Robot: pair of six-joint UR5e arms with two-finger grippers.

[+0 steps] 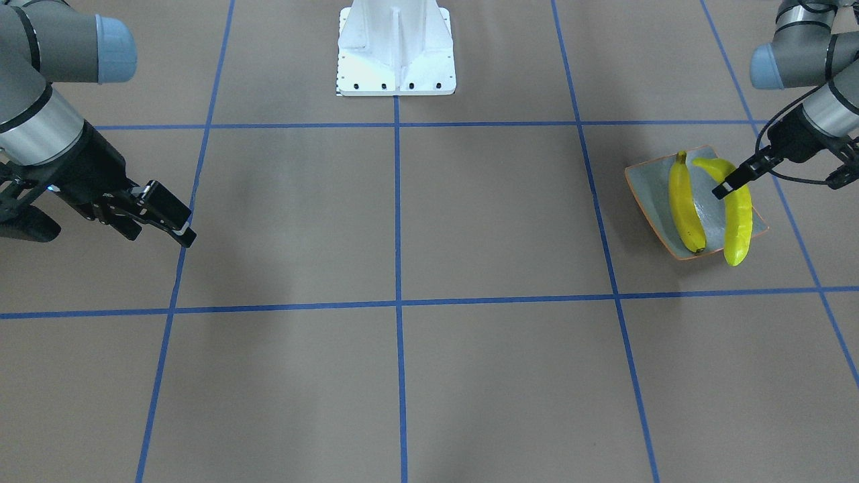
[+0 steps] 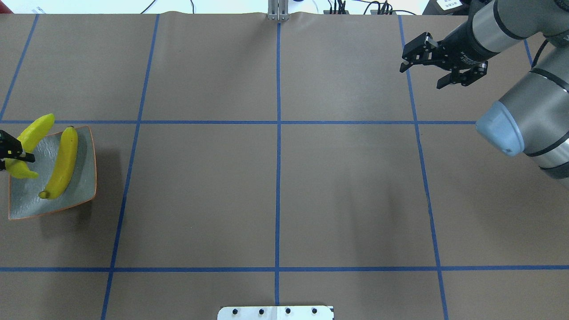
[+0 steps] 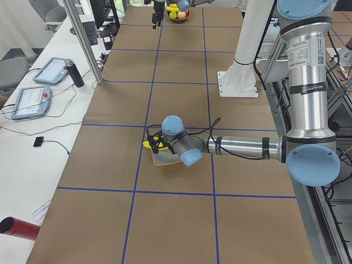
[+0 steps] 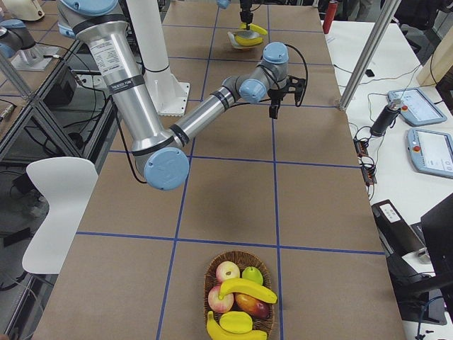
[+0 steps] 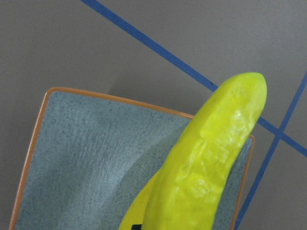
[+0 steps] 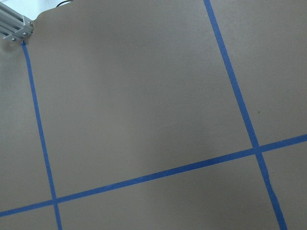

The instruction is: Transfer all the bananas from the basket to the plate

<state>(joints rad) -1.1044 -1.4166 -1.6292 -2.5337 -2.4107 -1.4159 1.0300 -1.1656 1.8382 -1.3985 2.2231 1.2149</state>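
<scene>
While the left gripper clamps a banana over the plate edge, beside the resting banana, it should centre it before letting go; the right gripper hangs open.

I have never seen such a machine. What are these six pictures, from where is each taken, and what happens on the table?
These are two robot arms at a brown table marked with blue tape. One camera looks down from behind the robot, one faces it (so sides are mirrored), two stand at the table's ends, one sits on each wrist. The plate carries one banana. The left gripper is at a second banana, overhanging the plate's edge; the gripper holds it. The right gripper is open and empty. The basket at the table's other end holds two more bananas among other fruit.
</scene>
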